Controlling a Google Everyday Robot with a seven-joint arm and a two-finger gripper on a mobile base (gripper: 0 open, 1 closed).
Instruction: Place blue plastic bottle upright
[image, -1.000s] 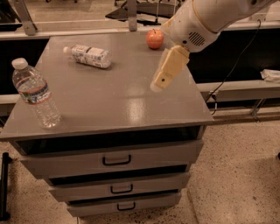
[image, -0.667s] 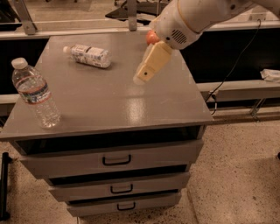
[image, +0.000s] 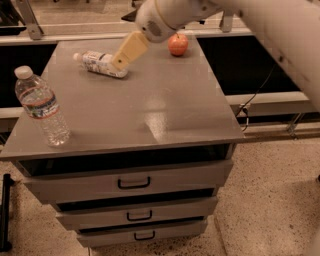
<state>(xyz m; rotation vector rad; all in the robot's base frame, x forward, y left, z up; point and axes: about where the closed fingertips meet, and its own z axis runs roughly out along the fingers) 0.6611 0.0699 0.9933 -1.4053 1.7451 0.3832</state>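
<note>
Since the blue plastic bottle (image: 97, 62) lies toppled near the surface's (image: 150, 110) far edge, the claw (image: 120, 62), whose state I cannot tell, hovers at it to grasp.

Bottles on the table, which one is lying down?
The small white-label bottle at the back lies on its side, with the tool close by it. The bigger ribbed bottle at front left stands upright.
</note>
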